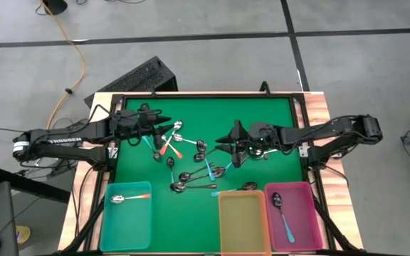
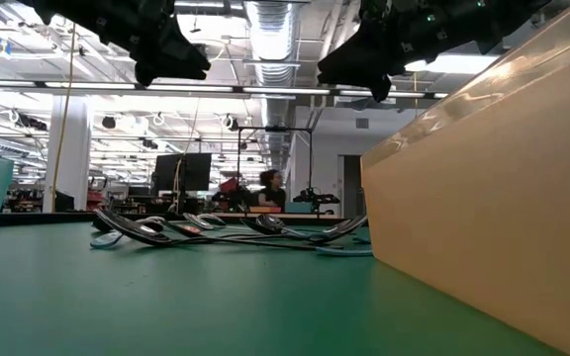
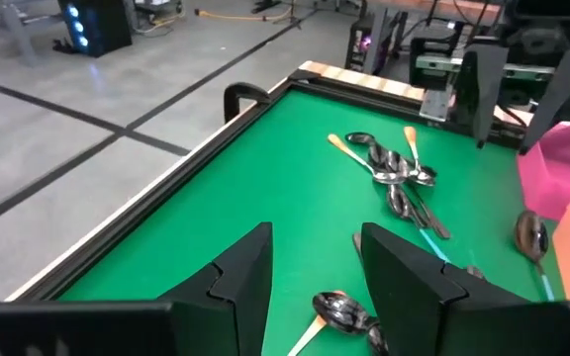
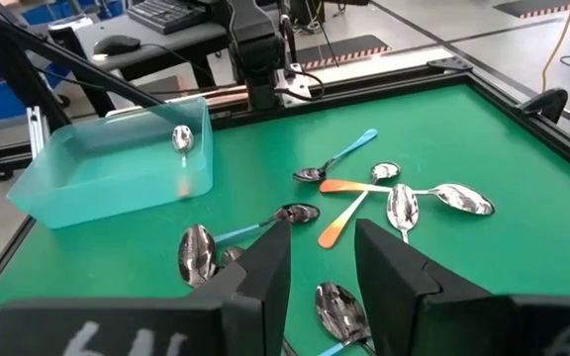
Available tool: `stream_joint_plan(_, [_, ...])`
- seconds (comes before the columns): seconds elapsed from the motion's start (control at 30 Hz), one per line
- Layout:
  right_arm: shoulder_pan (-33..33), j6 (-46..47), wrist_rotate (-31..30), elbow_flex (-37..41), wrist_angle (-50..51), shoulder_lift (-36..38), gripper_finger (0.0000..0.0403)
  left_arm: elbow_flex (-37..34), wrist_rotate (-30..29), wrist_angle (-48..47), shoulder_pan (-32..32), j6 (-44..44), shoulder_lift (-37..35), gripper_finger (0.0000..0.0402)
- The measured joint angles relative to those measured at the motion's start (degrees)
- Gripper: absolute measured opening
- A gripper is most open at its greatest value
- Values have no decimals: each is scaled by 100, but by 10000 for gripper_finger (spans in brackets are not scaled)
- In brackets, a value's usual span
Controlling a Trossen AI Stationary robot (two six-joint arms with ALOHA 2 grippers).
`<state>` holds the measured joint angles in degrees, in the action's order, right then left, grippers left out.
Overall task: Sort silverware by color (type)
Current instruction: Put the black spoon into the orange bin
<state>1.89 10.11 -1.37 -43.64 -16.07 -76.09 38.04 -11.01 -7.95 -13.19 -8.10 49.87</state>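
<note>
Several small spoons with shiny bowls lie scattered in the middle of the green mat (image 1: 191,160), with orange, light blue or dark handles. My left gripper (image 1: 159,123) hovers open over the pile's far left part; an orange-handled spoon (image 3: 336,312) lies below its fingers. My right gripper (image 1: 223,141) hovers open above the pile's right side, over a blue-handled spoon (image 4: 283,216). In the low view both grippers (image 2: 166,61) (image 2: 362,71) hang clear above the spoons (image 2: 196,229). One orange-handled spoon (image 1: 123,198) lies in the teal bin and one blue-handled spoon (image 1: 282,213) in the pink bin.
Three bins stand along the near edge: teal (image 1: 130,227), yellow (image 1: 242,238) and pink (image 1: 306,227). A raised dark frame (image 1: 205,95) and wooden border ring the mat. A keyboard (image 1: 130,78) lies on a desk beyond the left edge. A person (image 2: 268,188) sits far behind.
</note>
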Motion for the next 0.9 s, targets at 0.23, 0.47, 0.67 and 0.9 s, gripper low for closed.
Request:
stream_joint_plan(0.23, [0, 0, -3, 0, -27, 0, 127, 0, -202, 38, -4, -189, 0, 140])
stream_joint_plan(0.47, [13, -2, -6, 0, -34, -7, 127, 0, -421, -17, -4, -325, -1, 140])
stream_joint_plan(0.67, [13, -4, -9, 0, -29, -9, 127, 0, -309, -38, -4, -293, -2, 140])
stream_joint_plan(0.9, [13, -4, -10, 0, -29, -9, 127, 0, 53, -77, -4, -72, -2, 140])
